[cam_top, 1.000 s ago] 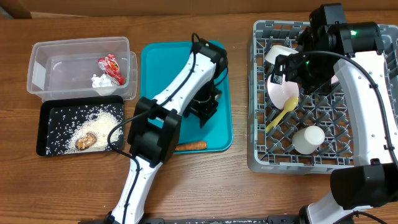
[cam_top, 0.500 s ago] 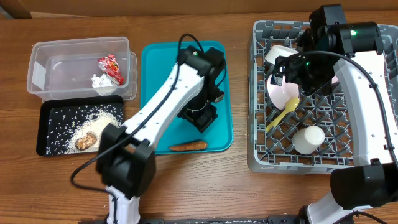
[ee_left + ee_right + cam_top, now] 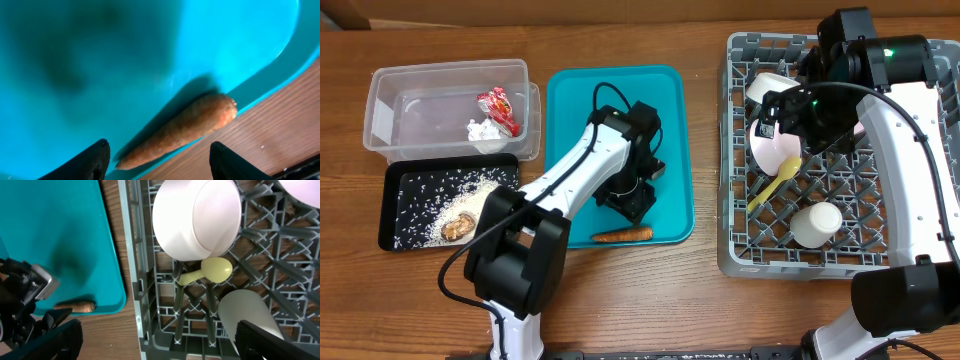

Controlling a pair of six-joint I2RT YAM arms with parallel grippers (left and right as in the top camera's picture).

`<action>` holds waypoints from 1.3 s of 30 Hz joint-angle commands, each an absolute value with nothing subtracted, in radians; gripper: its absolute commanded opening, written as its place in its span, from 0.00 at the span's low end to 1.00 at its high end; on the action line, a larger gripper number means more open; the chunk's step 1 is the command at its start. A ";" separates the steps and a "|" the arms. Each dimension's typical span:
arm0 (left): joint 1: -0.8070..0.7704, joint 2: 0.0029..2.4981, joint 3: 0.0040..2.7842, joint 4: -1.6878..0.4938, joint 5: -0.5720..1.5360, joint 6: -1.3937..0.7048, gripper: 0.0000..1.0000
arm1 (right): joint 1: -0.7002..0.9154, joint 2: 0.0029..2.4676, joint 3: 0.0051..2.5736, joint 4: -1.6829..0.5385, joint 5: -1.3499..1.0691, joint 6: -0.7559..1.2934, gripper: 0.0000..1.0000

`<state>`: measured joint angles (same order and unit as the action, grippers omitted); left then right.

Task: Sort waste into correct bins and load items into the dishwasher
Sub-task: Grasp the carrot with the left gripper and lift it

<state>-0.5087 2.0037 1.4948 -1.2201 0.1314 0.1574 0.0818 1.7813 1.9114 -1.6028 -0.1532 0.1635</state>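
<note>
Teal tray (image 3: 570, 110) — carrot (image 3: 185, 130) at its edge | left gripper (image 3: 159, 149) part open, just beside it | right gripper (image 3: 157, 332) wide over rack (image 3: 129, 245)

The raised rim of the teal tray (image 3: 270, 75) is hemming the carrot (image 3: 185, 127) on one side; bare tray floor is lying open on the other.

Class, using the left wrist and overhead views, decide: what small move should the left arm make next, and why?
Probably lower the left gripper straight down and close it on the carrot. Its fingers stand open, the carrot lies between them in the wrist view, against the near rim of the teal tray, and it is not yet gripped.
</note>
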 commanded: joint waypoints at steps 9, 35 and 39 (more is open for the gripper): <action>-0.510 2.004 1.429 -1.265 0.264 0.363 0.62 | 0.083 1.758 1.938 -1.606 -0.159 0.160 1.00; -0.509 2.007 1.296 -1.019 0.080 0.220 0.56 | 0.084 1.758 1.938 -1.608 -0.160 0.160 1.00; -0.509 2.007 1.268 -0.974 -0.001 0.140 0.56 | 0.084 1.758 1.938 -1.607 -0.159 0.160 1.00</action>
